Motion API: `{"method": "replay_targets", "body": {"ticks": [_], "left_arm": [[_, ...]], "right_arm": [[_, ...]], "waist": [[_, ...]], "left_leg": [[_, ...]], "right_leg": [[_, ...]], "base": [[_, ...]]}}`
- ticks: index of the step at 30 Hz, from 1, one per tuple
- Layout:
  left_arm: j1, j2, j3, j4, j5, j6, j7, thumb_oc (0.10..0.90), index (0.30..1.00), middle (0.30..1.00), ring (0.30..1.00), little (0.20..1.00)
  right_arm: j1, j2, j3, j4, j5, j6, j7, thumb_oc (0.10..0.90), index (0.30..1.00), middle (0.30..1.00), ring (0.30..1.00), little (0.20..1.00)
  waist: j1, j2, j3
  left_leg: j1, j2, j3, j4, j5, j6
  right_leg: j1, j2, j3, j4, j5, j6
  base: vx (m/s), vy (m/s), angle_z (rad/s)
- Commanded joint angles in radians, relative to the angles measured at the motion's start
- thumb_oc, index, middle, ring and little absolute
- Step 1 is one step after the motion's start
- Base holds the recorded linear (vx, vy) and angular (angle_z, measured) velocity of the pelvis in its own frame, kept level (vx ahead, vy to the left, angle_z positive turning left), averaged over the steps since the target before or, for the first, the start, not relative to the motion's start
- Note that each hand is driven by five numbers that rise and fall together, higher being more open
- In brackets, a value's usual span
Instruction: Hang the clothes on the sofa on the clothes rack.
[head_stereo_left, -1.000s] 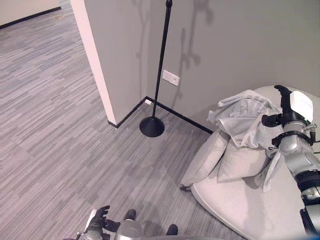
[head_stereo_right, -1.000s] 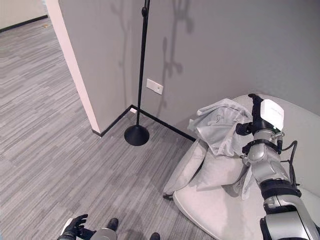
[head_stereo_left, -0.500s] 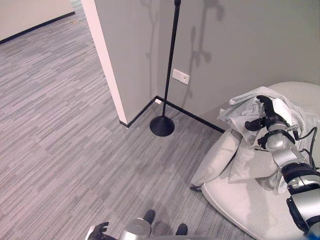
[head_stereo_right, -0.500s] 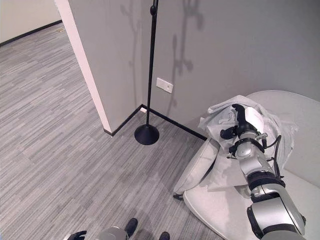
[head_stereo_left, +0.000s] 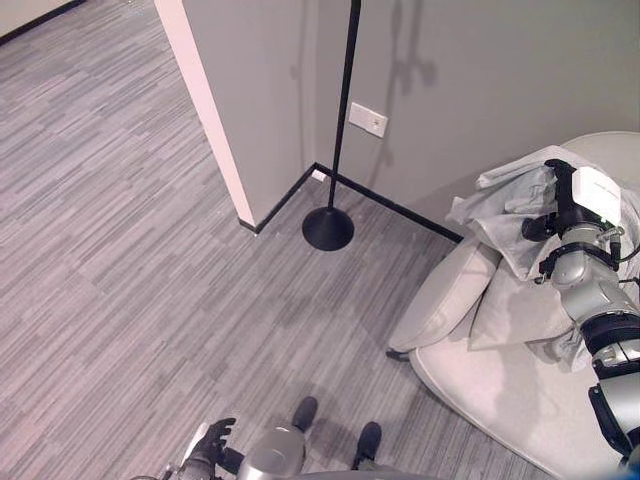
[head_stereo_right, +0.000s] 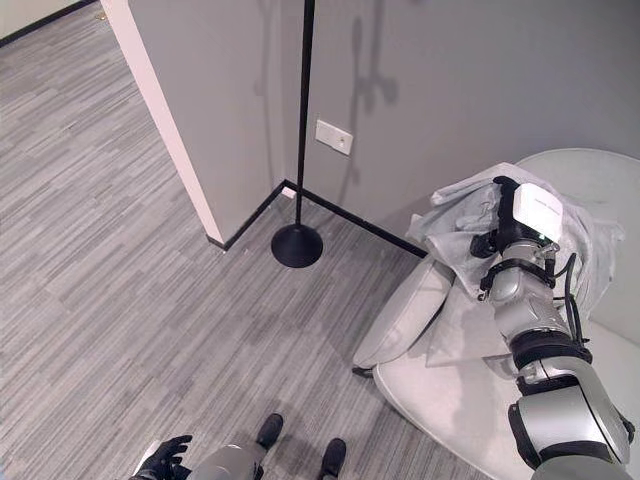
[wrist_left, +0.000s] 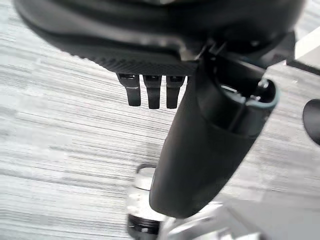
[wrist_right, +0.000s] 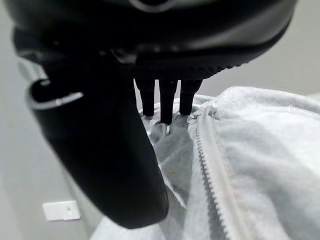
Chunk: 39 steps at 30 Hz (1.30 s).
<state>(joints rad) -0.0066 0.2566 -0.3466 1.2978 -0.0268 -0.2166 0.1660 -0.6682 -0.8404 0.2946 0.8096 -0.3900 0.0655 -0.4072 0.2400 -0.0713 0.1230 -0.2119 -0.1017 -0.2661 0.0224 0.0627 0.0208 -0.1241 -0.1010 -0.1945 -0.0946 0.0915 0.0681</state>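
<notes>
While the right hand (head_stereo_right: 505, 232) touches the clothes (head_stereo_right: 460, 215), open floor (head_stereo_right: 130, 280) borders the sofa (head_stereo_right: 440, 400).

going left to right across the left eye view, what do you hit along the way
left hand at the bottom edge → wall corner → clothes rack → wall socket → cushion → light grey garment on the sofa → right hand

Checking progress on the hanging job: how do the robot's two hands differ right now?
The right hand is raised at the grey garment on the sofa, fingers reaching into the cloth; the left hand hangs low over the floor, touching nothing. Both are dark, with fingers fairly straight.
</notes>
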Motion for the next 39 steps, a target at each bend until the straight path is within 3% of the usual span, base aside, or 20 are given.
{"method": "replay_targets", "body": {"ticks": [1,8,9,17,18,19,29,39], "left_arm": [[-0.045,0.019,-0.015,0.046,0.061,-0.034,0.026,0.8,0.9,0.9,0.9,0.9],[-0.073,0.022,-0.076,0.031,0.1,-0.05,0.027,0.8,0.9,0.9,0.9,0.9],[-0.083,0.03,-0.099,0.02,0.096,-0.055,0.03,0.8,0.9,0.9,0.9,0.9],[-0.121,0.038,-0.105,0.016,0.031,-0.046,0.048,0.8,0.9,0.9,0.9,0.9],[-0.121,0.037,-0.104,0.016,0.031,-0.046,0.048,0.8,0.9,0.9,0.9,0.9],[-0.13,0.042,-0.092,0.018,0.008,-0.041,0.055,0.8,0.9,0.9,0.9,0.9],[-0.113,0.043,-0.036,0.056,-0.009,-0.03,0.071,0.8,0.9,0.9,0.9,0.9],[-0.065,0.031,-0.01,0.042,0.042,-0.035,0.063,0.8,0.9,0.9,0.9,0.9]], "right_arm": [[-0.077,-0.185,-0.055,-0.115,-0.076,-0.003,-0.135,0.8,0.9,0.9,0.9,0.9],[-0.176,-0.25,0.074,0.053,-0.099,-0.002,-0.128,0.8,0.9,0.9,0.9,0.9],[-0.241,-0.253,0.18,0.162,-0.115,-0.004,-0.086,0.8,0.9,0.9,0.9,0.9],[-0.374,-0.177,0.356,0.488,-0.032,-0.015,0.014,0.8,0.9,0.9,0.9,0.9],[-0.377,-0.176,0.359,0.49,-0.031,-0.016,0.014,0.62,0.629,0.629,0.629,0.629],[-0.386,-0.152,0.372,0.51,-0.018,-0.012,0.039,0.4,0.3,0.3,0.3,0.3],[-0.394,-0.096,0.389,0.434,-0.037,-0.005,0.062,0.4,0.3,0.3,0.3,0.3],[-0.282,-0.181,0.264,0.121,-0.119,0.01,0.009,0.4,0.3,0.3,0.3,0.3]], "waist": [[0.012,0.009,-0.016],[0.025,0.015,0.014],[0.034,0.012,0.027],[0.048,0.01,0.051],[0.047,0.011,0.05],[0.045,0.007,0.056],[0.019,0.0,0.048],[-0.01,0.006,0.004]], "left_leg": [[0.016,0.002,-0.112,-0.11,-0.02,0.011],[-0.026,-0.009,-0.13,-0.11,-0.006,0.009],[-0.04,-0.011,-0.132,-0.11,-0.001,0.007],[-0.068,-0.022,-0.141,-0.11,0.01,0.003],[-0.069,-0.022,-0.141,-0.11,0.01,0.003],[-0.072,-0.022,-0.139,-0.11,0.01,0.003],[-0.05,-0.016,-0.12,-0.11,-0.004,0.004],[0.008,0.001,-0.102,-0.11,-0.026,0.003]], "right_leg": [[0.04,0.011,0.032,0.007,-0.075,0.012],[0.006,0.006,0.019,0.007,-0.07,0.018],[-0.007,0.003,0.016,0.007,-0.066,0.021],[-0.029,-0.004,0.003,0.007,-0.056,0.029],[-0.03,-0.004,0.003,0.007,-0.056,0.029],[-0.033,-0.004,0.003,0.007,-0.054,0.03],[-0.018,-0.003,0.017,0.007,-0.056,0.023],[0.034,-0.002,0.033,0.007,-0.079,0.014]], "base": [[-0.01,0.034,0.14],[0.0,0.038,0.06],[0.01,0.067,0.07],[0.02,0.046,0.06],[0.02,0.032,0.09],[0.01,0.027,0.07],[0.0,0.0,-0.01],[-0.02,-0.044,-0.11]]}}
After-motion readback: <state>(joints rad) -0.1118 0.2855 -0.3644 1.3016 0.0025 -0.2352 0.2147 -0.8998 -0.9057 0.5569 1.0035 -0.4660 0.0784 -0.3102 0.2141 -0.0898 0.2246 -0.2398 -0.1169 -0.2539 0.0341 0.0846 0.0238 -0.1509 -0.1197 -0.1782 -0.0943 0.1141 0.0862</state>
